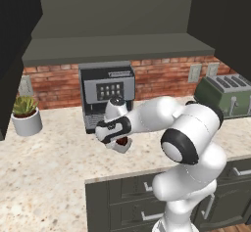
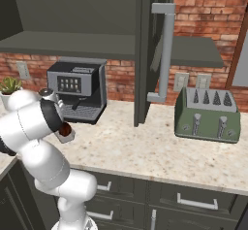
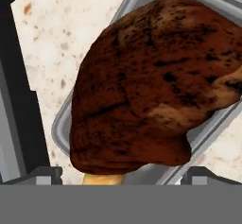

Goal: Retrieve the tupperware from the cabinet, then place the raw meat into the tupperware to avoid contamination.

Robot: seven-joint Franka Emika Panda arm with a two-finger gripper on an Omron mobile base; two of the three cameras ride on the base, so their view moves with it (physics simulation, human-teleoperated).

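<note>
The raw meat, a dark reddish-brown drumstick with a tan bone end, rests in the grey tupperware, whose rim shows around it. The tupperware sits on the counter in front of the coffee machine, with the raw meat poking out of it. My gripper hangs just above, open, its fingertips standing wide on both sides of the bone end without touching it. The cabinet stands open above the counter, its shelf bare.
A black coffee machine stands right behind the tupperware. A green-grey toaster sits to the right, a potted plant to the left. The open cabinet door with its bar handle hangs over the counter's middle.
</note>
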